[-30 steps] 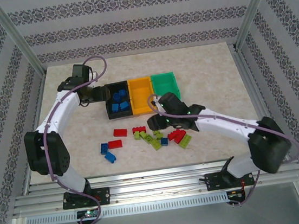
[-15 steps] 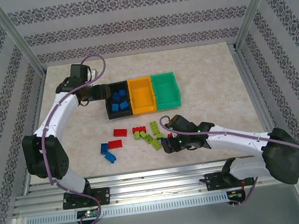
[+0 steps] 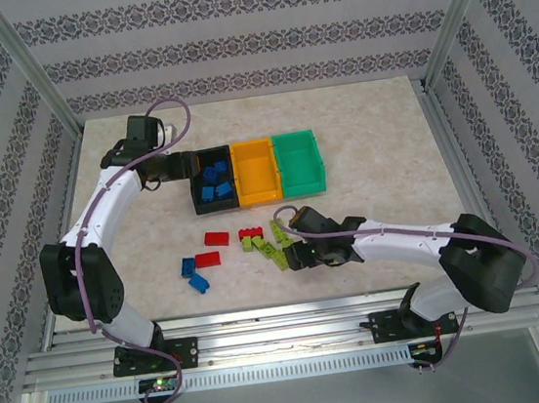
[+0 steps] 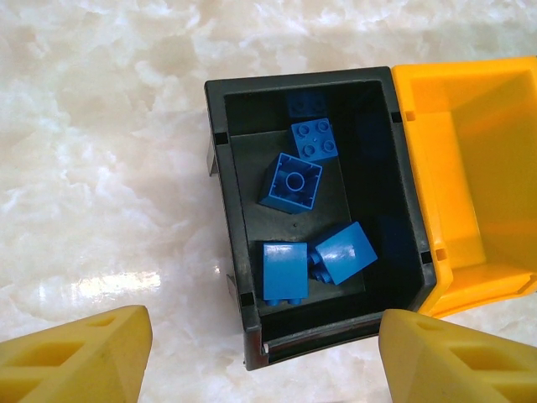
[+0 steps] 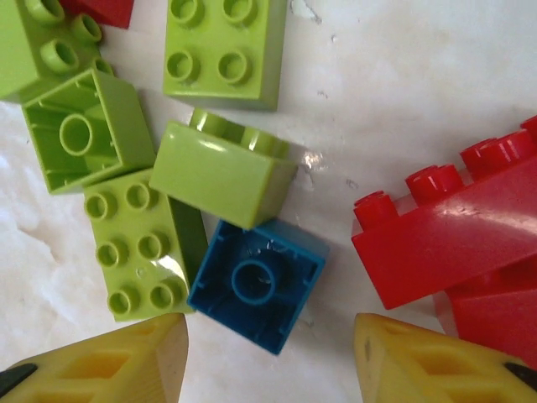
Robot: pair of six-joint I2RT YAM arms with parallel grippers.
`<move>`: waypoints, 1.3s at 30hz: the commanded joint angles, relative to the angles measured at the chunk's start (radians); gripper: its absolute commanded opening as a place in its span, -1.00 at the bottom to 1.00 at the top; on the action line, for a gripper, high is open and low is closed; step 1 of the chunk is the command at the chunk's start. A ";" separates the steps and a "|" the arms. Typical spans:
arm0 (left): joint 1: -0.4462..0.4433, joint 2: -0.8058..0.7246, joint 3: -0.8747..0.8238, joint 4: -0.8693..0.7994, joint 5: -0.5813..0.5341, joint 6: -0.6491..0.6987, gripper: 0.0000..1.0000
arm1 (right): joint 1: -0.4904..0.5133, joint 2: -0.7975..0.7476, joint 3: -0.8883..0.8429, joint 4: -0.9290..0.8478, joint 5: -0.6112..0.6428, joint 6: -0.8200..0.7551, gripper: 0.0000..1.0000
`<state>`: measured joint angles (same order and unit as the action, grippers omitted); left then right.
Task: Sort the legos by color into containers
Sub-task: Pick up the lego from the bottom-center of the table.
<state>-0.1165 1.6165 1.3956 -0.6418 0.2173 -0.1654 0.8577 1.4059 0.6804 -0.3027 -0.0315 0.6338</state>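
My right gripper (image 5: 268,363) hangs open over the loose pile, its yellow fingers (image 5: 101,361) either side of an upturned blue lego (image 5: 258,285). Yellow-green legos (image 5: 134,243) touch that brick on the left, and red legos (image 5: 453,235) lie to its right. From above, the right gripper (image 3: 296,257) sits low at the pile's right end. My left gripper (image 4: 264,361) is open and holds nothing, hovering at the near end of the black container (image 4: 216,168), which holds several blue legos (image 4: 289,180). In the top view the left gripper (image 3: 185,168) is at the left side of the black bin (image 3: 195,186).
The orange-yellow container (image 3: 255,172) and green container (image 3: 300,161) stand in a row right of the black one. Two red bricks (image 3: 216,238) and two blue bricks (image 3: 188,266) lie apart to the left of the pile. Metal frame posts and patterned walls ring the table.
My right arm swung from beside the bins down to the front pile, then shifted a little left and back. The left arm has barely moved.
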 commanded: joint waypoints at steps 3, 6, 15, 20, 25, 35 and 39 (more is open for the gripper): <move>-0.009 -0.024 -0.011 0.020 -0.003 0.007 0.45 | 0.017 0.058 0.054 -0.009 0.067 0.010 0.13; -0.010 -0.026 -0.011 0.019 -0.001 0.007 0.45 | 0.019 0.071 0.053 0.010 0.085 0.013 0.14; -0.020 -0.001 0.005 -0.001 -0.006 0.021 0.45 | 0.025 0.154 0.105 -0.019 0.110 -0.008 0.08; -0.023 0.015 0.018 -0.020 0.002 0.024 0.45 | 0.033 0.130 0.085 -0.037 0.131 -0.009 -0.01; -0.026 0.020 0.019 -0.018 0.004 0.023 0.45 | 0.035 0.085 0.062 -0.067 0.148 -0.011 -0.12; -0.029 0.012 0.017 -0.020 -0.015 0.027 0.45 | 0.031 0.009 0.091 -0.025 0.147 -0.049 -0.18; -0.027 -0.008 -0.008 0.010 -0.046 0.023 0.45 | 0.032 0.034 0.206 -0.018 0.148 -0.088 -0.18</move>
<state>-0.1318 1.6264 1.3952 -0.6426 0.2012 -0.1577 0.8818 1.4368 0.8085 -0.3561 0.0971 0.5900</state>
